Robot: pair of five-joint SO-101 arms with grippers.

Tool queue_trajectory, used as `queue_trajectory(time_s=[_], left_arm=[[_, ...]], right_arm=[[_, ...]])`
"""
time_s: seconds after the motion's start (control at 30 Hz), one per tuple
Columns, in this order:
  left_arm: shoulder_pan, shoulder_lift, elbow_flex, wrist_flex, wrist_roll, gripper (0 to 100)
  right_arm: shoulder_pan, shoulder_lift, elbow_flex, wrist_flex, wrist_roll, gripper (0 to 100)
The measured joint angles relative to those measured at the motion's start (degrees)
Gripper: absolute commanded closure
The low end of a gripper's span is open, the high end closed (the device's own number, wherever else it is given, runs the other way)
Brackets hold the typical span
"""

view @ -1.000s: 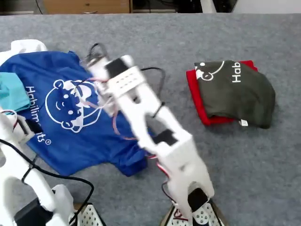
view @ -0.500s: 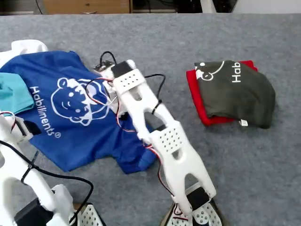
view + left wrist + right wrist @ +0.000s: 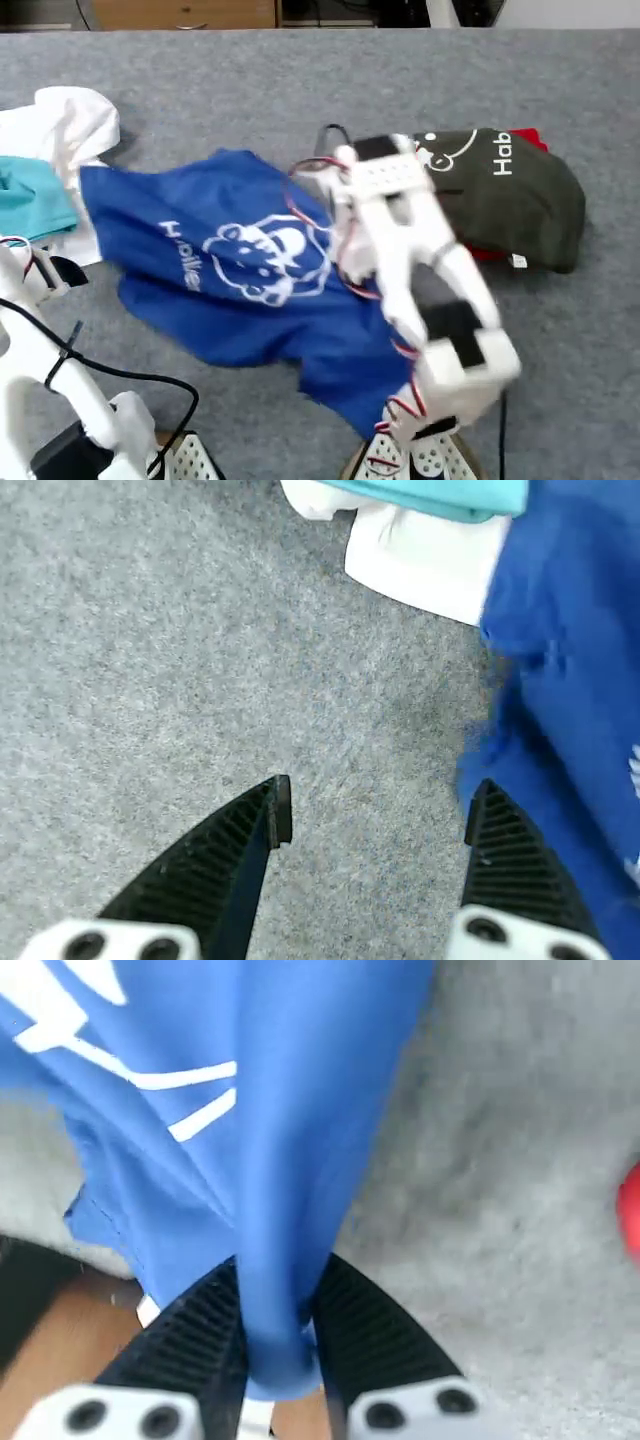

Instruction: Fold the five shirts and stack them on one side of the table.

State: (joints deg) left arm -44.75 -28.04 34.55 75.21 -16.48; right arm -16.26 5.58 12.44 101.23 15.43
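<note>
High view takes in much of the grey felt-like table cover (image 3: 250, 70) at once. A crumpled royal-blue cotton T-shirt (image 3: 250, 270) sprawls across the middle, one end drawn up toward the white right arm (image 3: 420, 270). At the left edge a teal T-shirt (image 3: 30, 200) lies on a rumpled white T-shirt (image 3: 65, 125). On the right, a folded dark grey T-shirt (image 3: 510, 200) rests on a folded red T-shirt (image 3: 527, 137).

Right wrist view gives what the overhead look cannot: the right gripper (image 3: 277, 1295) has its black ribbed fingers (image 3: 190, 1330) pinched tight on a bunched fold of the royal-blue cotton T-shirt, which stretches away from the jaws above the cover.

Left wrist view shows the left gripper (image 3: 380, 800) spread wide with nothing between its fingers. It hovers over bare cover just beside the blue hem, with the white and teal cloth beyond.

As for print, the blue shirt carries a white cartoon face with white lettering beside it, too creased to read. The dark grey one has a white outline drawing and white letters running sideways, partly behind the arm. A small white tag (image 3: 517, 261) sticks out at its near corner, too small to make out.
</note>
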Motion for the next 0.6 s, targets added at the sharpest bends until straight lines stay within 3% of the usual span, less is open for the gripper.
queue_trajectory(time_s=[0.23,0.47,0.6], left_arm=[[1.3,0.1,-0.3,0.0,-0.1,71],[0.0,0.2,-4.3,0.0,0.4,71],[0.4,0.9,-6.9,0.0,5.5,71]], right_arm=[[3.9,-17.0,20.9,-0.5,9.3,99.6],[14.9,-29.4,25.1,-0.5,19.3,99.6],[18.0,-34.3,25.2,-0.5,23.9,99.6]])
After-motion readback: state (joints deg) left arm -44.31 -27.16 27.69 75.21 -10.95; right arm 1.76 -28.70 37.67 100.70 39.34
